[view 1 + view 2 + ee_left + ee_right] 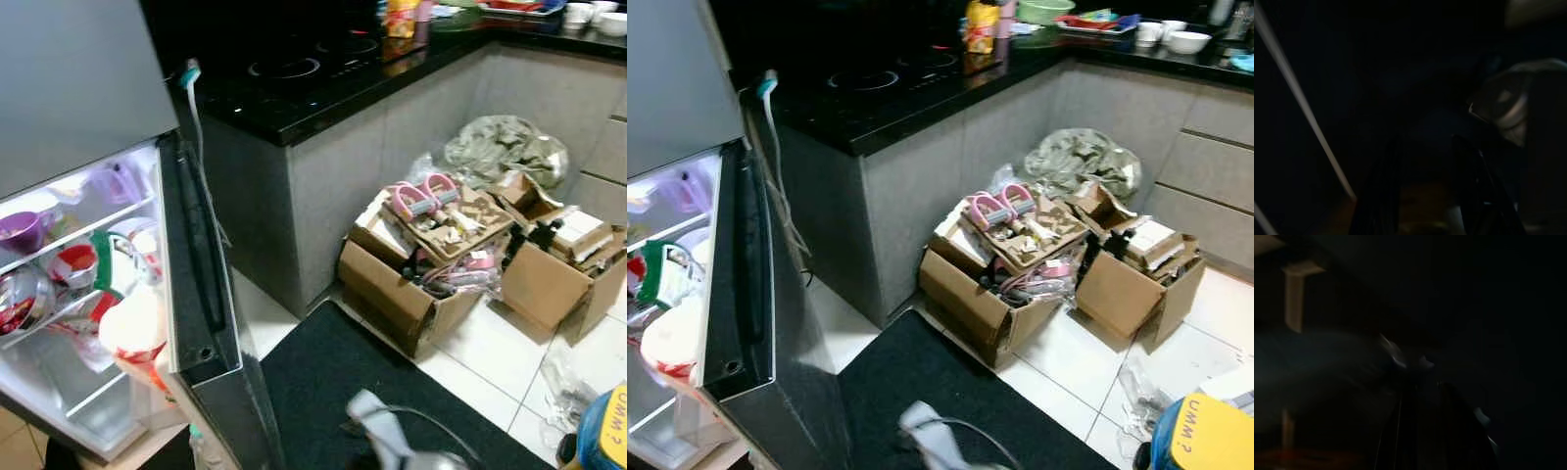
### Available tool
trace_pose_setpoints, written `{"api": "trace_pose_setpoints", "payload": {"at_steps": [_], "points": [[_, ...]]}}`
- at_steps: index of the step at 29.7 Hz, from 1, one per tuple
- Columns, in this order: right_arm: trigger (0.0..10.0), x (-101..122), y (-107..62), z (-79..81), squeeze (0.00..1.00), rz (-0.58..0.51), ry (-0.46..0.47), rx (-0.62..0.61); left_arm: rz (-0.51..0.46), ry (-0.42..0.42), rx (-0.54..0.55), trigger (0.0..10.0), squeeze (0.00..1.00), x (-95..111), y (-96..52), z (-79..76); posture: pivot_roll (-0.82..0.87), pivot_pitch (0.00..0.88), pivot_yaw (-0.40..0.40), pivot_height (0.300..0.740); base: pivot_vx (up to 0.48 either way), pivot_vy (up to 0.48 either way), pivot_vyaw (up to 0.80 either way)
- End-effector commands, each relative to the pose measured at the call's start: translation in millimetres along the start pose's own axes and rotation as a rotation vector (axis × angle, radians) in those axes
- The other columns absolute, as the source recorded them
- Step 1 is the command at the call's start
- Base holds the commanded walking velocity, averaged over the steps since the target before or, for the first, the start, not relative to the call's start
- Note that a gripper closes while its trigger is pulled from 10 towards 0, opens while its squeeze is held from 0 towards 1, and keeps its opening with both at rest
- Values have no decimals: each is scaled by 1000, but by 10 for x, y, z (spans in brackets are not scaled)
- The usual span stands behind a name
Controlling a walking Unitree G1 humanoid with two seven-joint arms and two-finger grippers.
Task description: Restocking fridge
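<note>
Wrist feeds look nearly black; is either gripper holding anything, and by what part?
Cannot be told: the left gripper and right gripper are dark silhouettes.

Fridge (88, 323) cut off by left and near frame edges; shelf contents overlap, several items unreadable. Yellow-and-blue object (1205, 436) at near right cropped by the corner, lettering partial. Items on the far bench (323, 88) cropped at the top edge and too small to identify. Left end effector (1425, 196): two dark finger outlines, very dim. Right end effector (1420, 431): dark and blurred, finger spacing indeterminate. Surroundings in both wrist views unresolved.
</note>
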State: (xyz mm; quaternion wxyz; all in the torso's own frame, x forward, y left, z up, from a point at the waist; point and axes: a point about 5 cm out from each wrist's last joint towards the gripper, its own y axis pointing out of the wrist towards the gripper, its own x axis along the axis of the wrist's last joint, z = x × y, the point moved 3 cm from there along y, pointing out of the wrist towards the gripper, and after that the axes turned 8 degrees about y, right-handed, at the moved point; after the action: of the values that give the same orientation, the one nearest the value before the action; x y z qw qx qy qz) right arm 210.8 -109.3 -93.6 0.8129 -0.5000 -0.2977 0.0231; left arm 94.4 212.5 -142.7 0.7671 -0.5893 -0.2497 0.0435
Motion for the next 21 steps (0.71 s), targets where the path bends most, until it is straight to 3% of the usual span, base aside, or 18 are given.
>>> {"api": "trace_pose_setpoints", "payload": {"at_steps": [1, 3, 4, 5, 6, 10, 11, 12, 14, 15, 16, 19, 21], "points": [[10000, -78, 6, -18, 0, -6, 28, -35, -31, -101, 20, 10000, 0, 61, -6, -20, -43, 78, -11, 734, 0, 0, 0], [10000, -288, -107, -254, 0, -61, 162, -168, -112, -179, 65, 10000, 0, 257, -4, 50, -40, 79, -12, 734, 0, 0, 0], [10000, -339, -157, -337, 0, -99, 228, -214, -138, -159, 70, 10000, 0, 325, -5, 56, -40, 79, -12, 734, 0, 0, 0], [10000, -339, -157, -337, 0, -99, 228, -214, -138, -159, 70, 10000, 0, 325, -5, 56, -40, 79, -12, 734, 0, 0, 0], [10000, -492, -264, -497, 0, -144, 347, -321, -176, -49, 52, 10000, 0, 441, -8, 27, -34, 77, -12, 734, 0, 0, 0], [10000, -652, -335, -576, 0, -147, 413, -391, -190, 15, 43, 10000, 0, 500, -9, 6, -31, 73, -9, 734, 0, 0, 0], [10000, -749, -357, -585, 0, -144, 454, -414, -211, 22, 76, 10000, 0, 572, 15, 272, -30, 66, 2, 734, 0, 0, 0], [10000, -837, -369, -580, 0, -135, 486, -434, -239, 29, 121, 10000, 0, 660, 19, 651, -31, 63, 7, 734, 0, 0, 0], [10000, -837, -369, -580, 0, -135, 486, -434, -239, 29, 121, 10000, 0, 660, 19, 651, -31, 63, 7, 734, 0, 0, 0], [10000, -895, -376, -576, 0, -128, 507, -447, -259, 36, 152, 10000, 0, 723, 1, 916, -31, 63, 7, 734, 0, 0, 0], [10000, -944, -362, -541, 0, -124, 523, -448, -278, 37, 162, 10000, 0, 775, -21, 1075, -35, 57, 19, 734, 0, 0, 0], [10000, -968, -337, -493, 0, -139, 546, -447, -300, 54, 149, 10000, 0, 823, -32, 1099, -31, 52, 20, 734, 0, 0, 0], [10000, -964, -324, -479, 0, -155, 562, -462, -319, 87, 131, 10000, 0, 858, -32, 1033, -31, 52, 20, 734, 0, 0, 0]]}}
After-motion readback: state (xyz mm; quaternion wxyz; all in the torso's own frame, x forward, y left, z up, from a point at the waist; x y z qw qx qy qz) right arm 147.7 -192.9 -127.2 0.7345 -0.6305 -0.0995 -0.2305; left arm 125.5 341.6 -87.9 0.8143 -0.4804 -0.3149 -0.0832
